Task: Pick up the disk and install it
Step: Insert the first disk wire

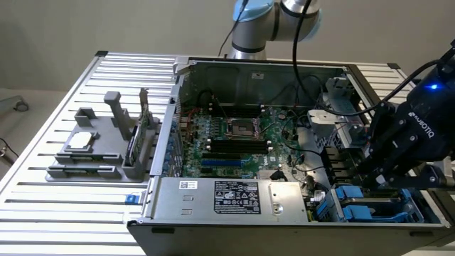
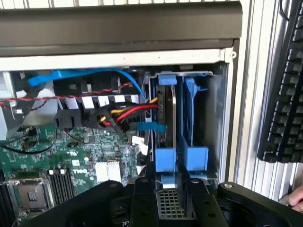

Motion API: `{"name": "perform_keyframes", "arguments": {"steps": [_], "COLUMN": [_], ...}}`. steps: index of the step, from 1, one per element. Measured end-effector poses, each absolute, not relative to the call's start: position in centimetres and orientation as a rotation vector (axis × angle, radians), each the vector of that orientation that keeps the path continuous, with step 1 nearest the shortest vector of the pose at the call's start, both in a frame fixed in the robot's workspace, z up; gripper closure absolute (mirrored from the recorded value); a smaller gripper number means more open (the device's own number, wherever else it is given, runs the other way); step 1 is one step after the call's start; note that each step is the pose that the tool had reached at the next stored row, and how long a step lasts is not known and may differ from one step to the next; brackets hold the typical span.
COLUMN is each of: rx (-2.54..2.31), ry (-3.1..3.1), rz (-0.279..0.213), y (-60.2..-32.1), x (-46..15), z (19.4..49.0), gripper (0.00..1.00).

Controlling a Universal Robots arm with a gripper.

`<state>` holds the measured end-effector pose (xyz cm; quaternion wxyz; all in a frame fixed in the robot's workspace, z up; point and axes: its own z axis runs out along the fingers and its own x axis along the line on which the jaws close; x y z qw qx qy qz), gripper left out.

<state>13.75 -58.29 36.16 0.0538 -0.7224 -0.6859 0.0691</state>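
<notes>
Gripper point(image 1: 384, 178): at the case's point(image 1: 235, 226) near right corner, directly over the drive bay; it is part open.
Disk point(image 2: 166, 120): standing on edge in the bay.

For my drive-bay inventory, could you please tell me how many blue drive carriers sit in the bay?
2: one blue carrier nearer the motherboard, holding the disk, and a second beside it toward the case wall. Others may be hidden.

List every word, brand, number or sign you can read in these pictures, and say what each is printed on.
"ROBOTIQ": on the black hand, printed sideways.
"DELL": on the green motherboard, faint.
Black-and-white sticker on the grey metal box: print too small to read.
Keyboard key legends: too blurred to read.
</notes>
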Motion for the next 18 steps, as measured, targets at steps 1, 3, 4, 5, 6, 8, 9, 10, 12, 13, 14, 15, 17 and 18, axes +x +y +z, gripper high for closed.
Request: {"name": "perform_keyframes", "arguments": {"steps": [1,3,4,5,6,8,9,10,12,13,14,15,17,18], "rx": [-2.195,-2.194,-2.194,-2.194,-2.192,-2.192,-2.192,-2.192,-2.192,-2.192,-2.192,-2.192,-2.192,-2.193], "ry": [-2.084,-2.084,-2.084,-2.083,-2.083,-2.083,-2.083,-2.083,-2.083,-2.083,-2.083,-2.083,-2.083,-2.083], "rz": [0.21,0.209,0.209,0.208,0.205,0.205,0.205,0.205,0.205,0.205,0.205,0.205,0.206,0.206], "y": [-58.3,-58.4,-58.5,-58.5,-58.5,-58.5,-58.5,-58.5,-58.5,-58.5,-58.5,-58.5,-58.5,-58.5], "x": [13.3,12.5,12.3,12.2,12.2,12.3,12.3,12.2,12.2,12.2,12.2,12.2,12.2,12.2], "z": [36.3,36.5,36.6,36.6,36.6,36.6,36.6,36.7,36.7,36.7,36.7,36.7,36.7,36.7], "gripper": [0.69,0.69,0.69,0.69,0.69,0.69,0.69,0.69,0.69,0.71,0.71,0.78,0.89,0.89]}}
